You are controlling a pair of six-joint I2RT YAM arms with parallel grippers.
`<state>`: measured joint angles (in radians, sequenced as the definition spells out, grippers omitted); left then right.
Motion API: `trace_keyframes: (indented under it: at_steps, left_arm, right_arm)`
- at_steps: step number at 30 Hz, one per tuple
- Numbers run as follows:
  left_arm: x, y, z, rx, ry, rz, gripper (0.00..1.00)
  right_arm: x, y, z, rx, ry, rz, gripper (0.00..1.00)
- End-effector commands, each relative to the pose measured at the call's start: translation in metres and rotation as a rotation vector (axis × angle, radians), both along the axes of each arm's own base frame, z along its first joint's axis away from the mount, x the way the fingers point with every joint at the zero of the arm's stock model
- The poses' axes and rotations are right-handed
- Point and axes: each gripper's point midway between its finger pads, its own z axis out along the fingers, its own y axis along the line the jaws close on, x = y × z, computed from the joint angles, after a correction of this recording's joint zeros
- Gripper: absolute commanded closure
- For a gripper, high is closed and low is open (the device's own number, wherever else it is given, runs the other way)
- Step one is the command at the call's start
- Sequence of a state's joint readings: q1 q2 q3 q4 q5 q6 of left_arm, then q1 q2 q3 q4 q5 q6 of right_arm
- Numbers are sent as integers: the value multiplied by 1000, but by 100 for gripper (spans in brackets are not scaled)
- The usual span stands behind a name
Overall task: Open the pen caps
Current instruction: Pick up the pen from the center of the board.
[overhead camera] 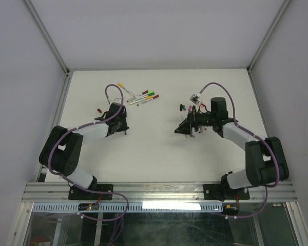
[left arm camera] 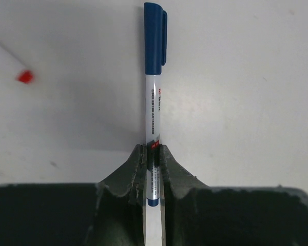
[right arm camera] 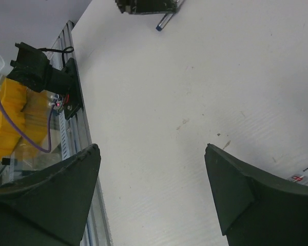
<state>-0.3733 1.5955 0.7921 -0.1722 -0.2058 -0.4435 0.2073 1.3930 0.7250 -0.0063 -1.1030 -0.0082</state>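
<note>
One pen [left arm camera: 152, 113] clamped
Left gripper [left arm camera: 153, 154] was closed on its white barrel, blue cap [left arm camera: 155, 33] on; right gripper [right arm camera: 151, 148] stood with jaws wide apart.

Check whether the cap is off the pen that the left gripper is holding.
No, the blue cap is seated on the far end of the pen, whose white barrel the left gripper clamps.
</note>
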Motion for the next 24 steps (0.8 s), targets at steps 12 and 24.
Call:
trace_keyframes:
  at_steps: [12, 24]
  left_arm:
    - [-116, -160, -2, -587, 55, -183, 100]
    - [-120, -191, -12, -835, 84, -70, 100]
  right_arm:
    - [45, 53, -66, -91, 278, -274, 16]
    - [29, 71, -106, -170, 426, -243, 43]
